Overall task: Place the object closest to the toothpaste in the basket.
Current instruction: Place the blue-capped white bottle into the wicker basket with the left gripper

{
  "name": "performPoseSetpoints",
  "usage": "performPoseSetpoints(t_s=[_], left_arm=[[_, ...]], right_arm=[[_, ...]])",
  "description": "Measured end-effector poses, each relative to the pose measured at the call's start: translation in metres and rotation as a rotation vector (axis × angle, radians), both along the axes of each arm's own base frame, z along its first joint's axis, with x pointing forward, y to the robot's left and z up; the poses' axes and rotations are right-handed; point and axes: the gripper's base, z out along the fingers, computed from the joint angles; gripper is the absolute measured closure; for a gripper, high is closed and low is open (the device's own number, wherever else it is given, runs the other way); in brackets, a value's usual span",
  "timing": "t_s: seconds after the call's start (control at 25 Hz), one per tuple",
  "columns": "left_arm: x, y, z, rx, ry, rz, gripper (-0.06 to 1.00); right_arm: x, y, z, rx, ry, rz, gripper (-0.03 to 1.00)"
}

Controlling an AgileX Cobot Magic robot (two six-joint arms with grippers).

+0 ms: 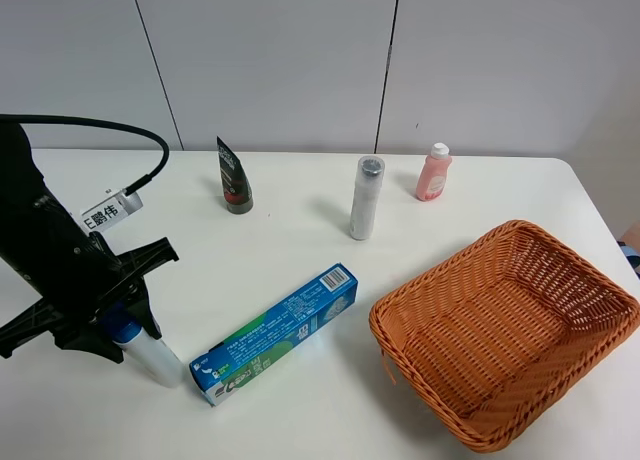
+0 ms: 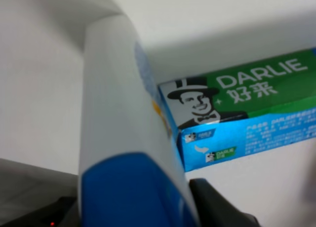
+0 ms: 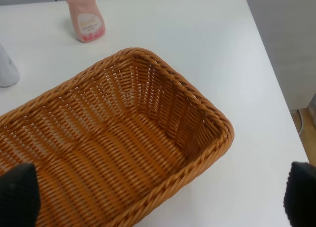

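Observation:
The toothpaste box [image 1: 275, 332], blue and green, lies at the front middle of the table; it also shows in the left wrist view [image 2: 247, 113]. A white bottle with a blue cap [image 1: 152, 356] stands right beside the box's left end and fills the left wrist view [image 2: 118, 138]. My left gripper [image 1: 122, 332] is around the bottle's blue end, with a dark finger [image 2: 217, 207] against each side. The orange wicker basket [image 1: 375, 325] stands at the right. My right gripper [image 3: 158, 197] is open and empty above the basket's rim [image 3: 217, 118]; it is out of the exterior view.
A black tube [image 1: 234, 177], a white and grey bottle [image 1: 366, 197] and a pink bottle [image 1: 434, 172] stand in a row at the back. The pink bottle [image 3: 85, 22] is beyond the basket. The table's right edge runs close to the basket.

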Motion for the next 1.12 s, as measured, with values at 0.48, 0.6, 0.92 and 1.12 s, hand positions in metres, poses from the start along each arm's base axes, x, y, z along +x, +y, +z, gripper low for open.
performPoseSetpoints(t_s=[0.48,0.6,0.92,1.12], left_arm=[[0.029,0.003,0.075,0.043,-0.421,-0.232,0.55],[0.035,-0.002,0.105,0.016,-0.625,-0.354,0.56],[0.021,-0.071,0.14,-0.172,-1.033,-0.732,0.57],[-0.007,-0.121,0.139,-0.29,-1.113,-0.89,0.57]], right_arm=[[0.0,0.0,0.0,0.0,0.0,0.0,-0.03],[0.0,0.0,0.0,0.0,0.0,0.0,-0.03],[0.0,0.0,0.0,0.0,0.0,0.0,-0.03],[0.0,0.0,0.0,0.0,0.0,0.0,-0.03]])
